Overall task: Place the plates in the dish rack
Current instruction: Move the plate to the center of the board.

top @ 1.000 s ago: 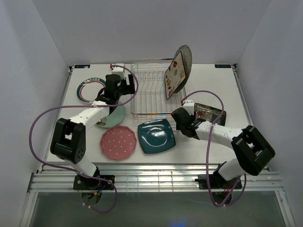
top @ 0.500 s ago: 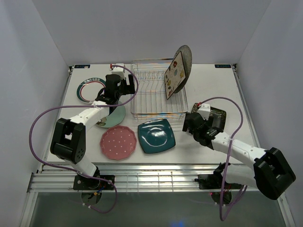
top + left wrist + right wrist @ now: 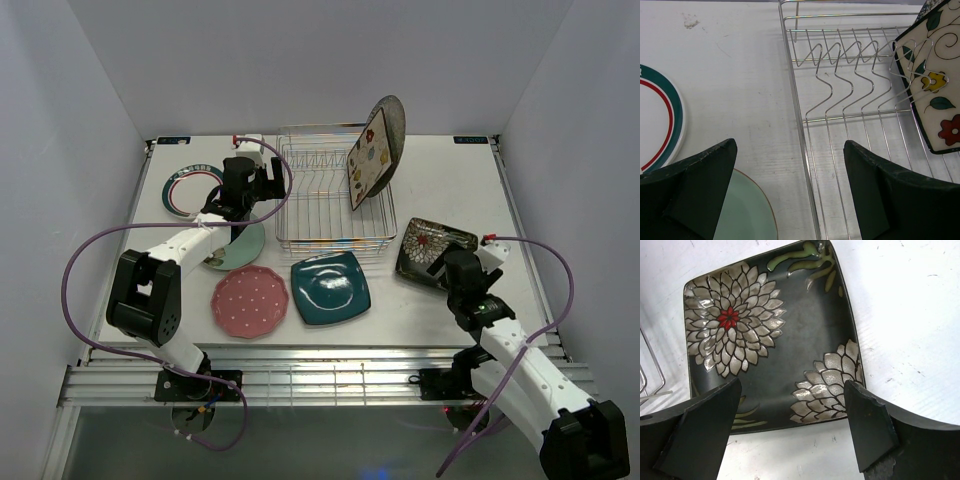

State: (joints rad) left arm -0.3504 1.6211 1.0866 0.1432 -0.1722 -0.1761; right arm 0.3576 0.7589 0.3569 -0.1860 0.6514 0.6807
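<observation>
The left end effector (image 3: 250, 180) hangs spread over the mint plate (image 3: 745, 215) and the left edge of the dish rack (image 3: 320, 205); if it drops, a finger could snag the wire. Further right, the right end effector (image 3: 790, 430), also spread, hovers above the black floral plate (image 3: 770, 340), which lies flat on the table (image 3: 450, 170). Its low rim looks likely to slip the grip.

two plates (image 3: 368, 158) upright in dish rack (image 3: 320, 195); five flat

table (image 3: 450, 170): white, scuffed | walls (image 3: 300, 60): plain pale | rail (image 3: 330, 385): metal, near edge
</observation>
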